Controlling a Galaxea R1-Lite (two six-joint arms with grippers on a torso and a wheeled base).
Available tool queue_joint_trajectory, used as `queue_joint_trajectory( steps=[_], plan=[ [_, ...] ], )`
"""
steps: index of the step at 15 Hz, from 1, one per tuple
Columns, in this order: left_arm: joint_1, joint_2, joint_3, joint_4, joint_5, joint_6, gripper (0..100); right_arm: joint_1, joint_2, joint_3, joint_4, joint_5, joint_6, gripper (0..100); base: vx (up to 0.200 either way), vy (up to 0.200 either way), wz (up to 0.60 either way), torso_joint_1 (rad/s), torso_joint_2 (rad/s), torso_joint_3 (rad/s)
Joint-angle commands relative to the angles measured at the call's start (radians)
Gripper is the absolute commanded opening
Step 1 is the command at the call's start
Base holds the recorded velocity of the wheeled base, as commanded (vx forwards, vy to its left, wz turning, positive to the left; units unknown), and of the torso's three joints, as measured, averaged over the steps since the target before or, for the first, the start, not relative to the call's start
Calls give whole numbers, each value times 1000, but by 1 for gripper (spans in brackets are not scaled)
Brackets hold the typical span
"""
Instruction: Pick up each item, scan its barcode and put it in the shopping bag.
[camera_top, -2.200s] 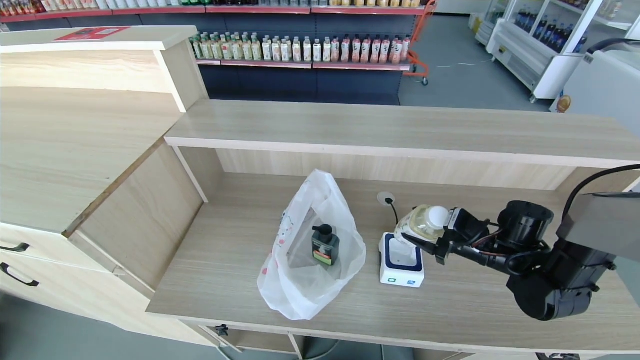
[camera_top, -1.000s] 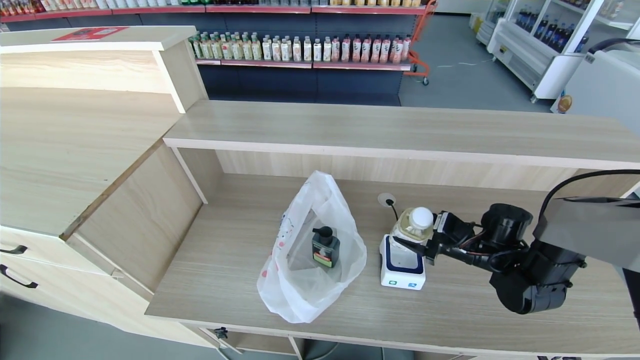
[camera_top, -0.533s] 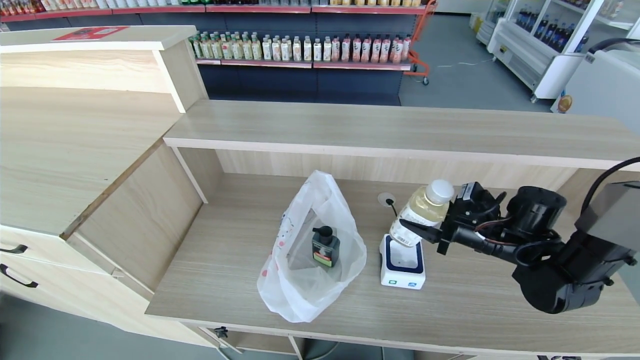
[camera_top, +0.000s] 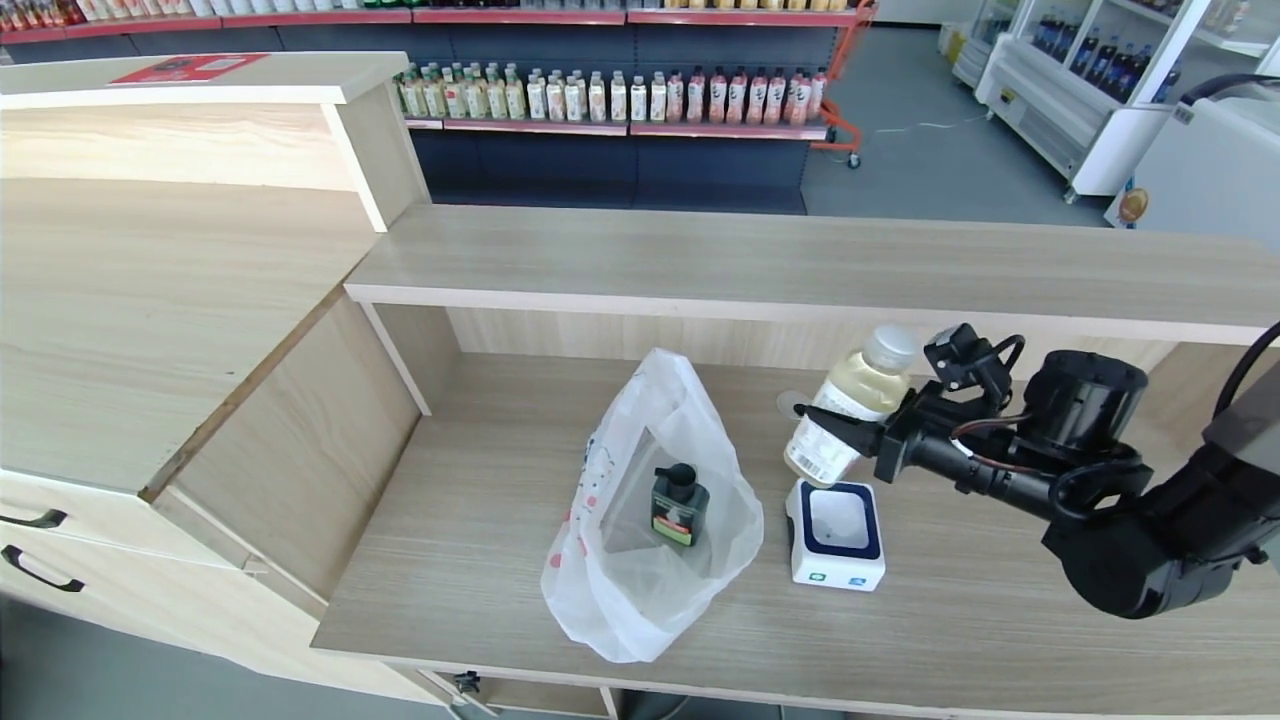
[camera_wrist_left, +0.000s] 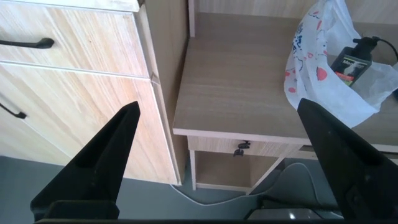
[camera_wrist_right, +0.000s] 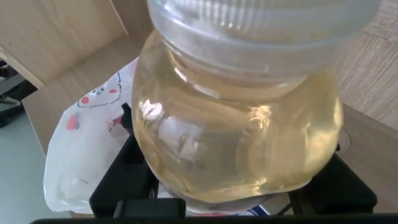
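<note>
Cap of bottle (camera_wrist_right: 236, 143) cut off, shopping bag (camera_wrist_right: 74, 149) partly behind it

head view looks forward and down over the counter (camera_top: 480, 560). left wrist view sits farther out, past the counter's front edge, facing the drawer fronts. right wrist view is tight against the bottle (camera_wrist_right: 236, 137). all three share the shopping bag.
</note>
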Motion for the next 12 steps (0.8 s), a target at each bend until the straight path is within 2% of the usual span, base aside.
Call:
queue_joint_trajectory(
  steps=[1, 5, 12],
  plan=[
    [1, 0, 0, 0, 0, -1, 100, 17, 7, -38, 37, -33, 30, 0, 0, 0, 0, 0, 0, 0],
    [1, 0, 0, 0, 0, -1, 100, 69, 104, -153, 91, -132, 101, 0, 0, 0, 0, 0, 0, 0],
    [1, 0, 0, 0, 0, -1, 100, 95, 272, -290, 105, -128, 129, 0, 0, 0, 0, 0, 0, 0]
  ],
)
